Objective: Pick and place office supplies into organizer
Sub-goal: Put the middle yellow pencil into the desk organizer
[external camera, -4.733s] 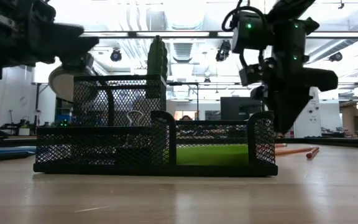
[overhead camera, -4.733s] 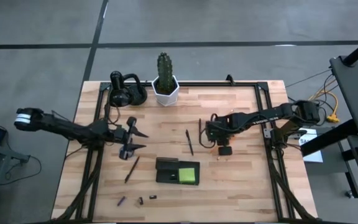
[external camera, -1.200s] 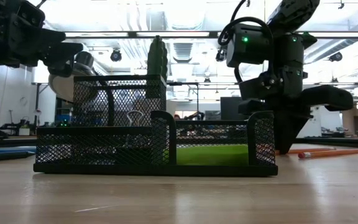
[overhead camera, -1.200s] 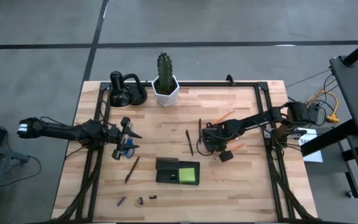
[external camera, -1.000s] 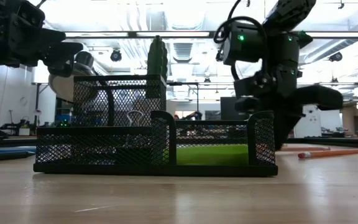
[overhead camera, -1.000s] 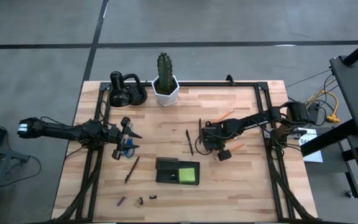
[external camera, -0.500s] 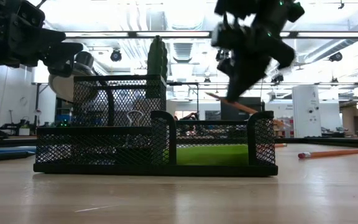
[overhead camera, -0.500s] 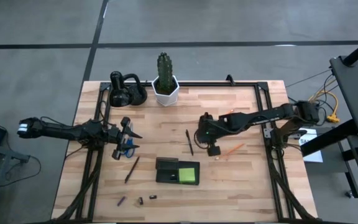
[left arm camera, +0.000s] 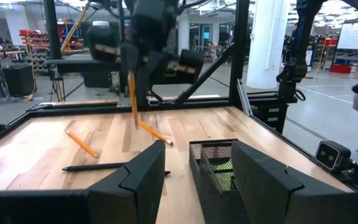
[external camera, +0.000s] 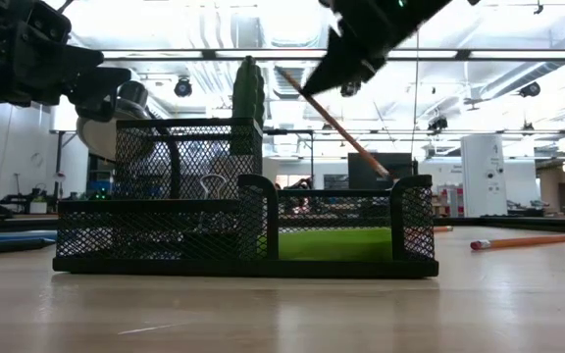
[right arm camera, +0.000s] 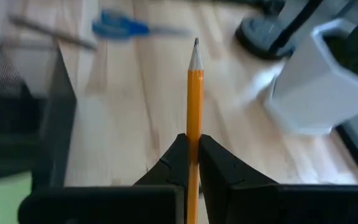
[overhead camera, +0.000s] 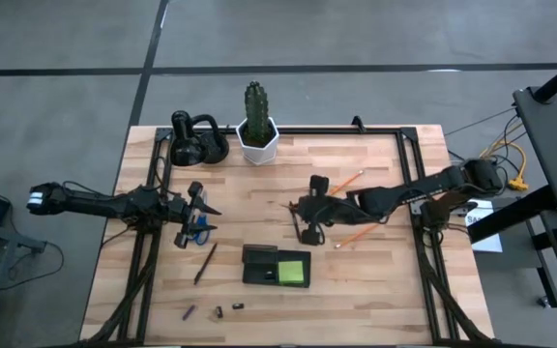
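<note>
Right gripper gripping an orange pencil with jaws clamped, at 12 o'clock of the organizer; left gripper waiting with jaws apart. No readable writing.

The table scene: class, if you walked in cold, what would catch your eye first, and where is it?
The right gripper holds an orange pencil pinched above the table's middle, just behind the black mesh organizer. The left gripper waits open over the blue scissors on the table's left side.

Orange pencil pinched aloft; black mesh organizer holds green pad
</note>
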You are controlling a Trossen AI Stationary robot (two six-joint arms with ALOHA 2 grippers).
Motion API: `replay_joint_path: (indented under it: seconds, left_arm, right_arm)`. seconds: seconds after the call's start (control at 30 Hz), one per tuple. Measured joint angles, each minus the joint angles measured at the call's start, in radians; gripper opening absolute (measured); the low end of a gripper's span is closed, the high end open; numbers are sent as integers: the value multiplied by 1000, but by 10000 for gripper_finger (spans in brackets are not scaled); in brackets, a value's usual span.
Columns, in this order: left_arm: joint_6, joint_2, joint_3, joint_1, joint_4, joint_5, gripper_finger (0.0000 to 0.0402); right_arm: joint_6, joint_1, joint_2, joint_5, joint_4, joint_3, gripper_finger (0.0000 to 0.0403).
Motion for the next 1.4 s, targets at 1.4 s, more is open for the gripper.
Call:
replay_joint_path:
  seconds: [1.4]
  left_arm:
    - [0,0,0,0,0,0,170]
  right_arm:
    - [-161,194,242,42,1229,-160,11]
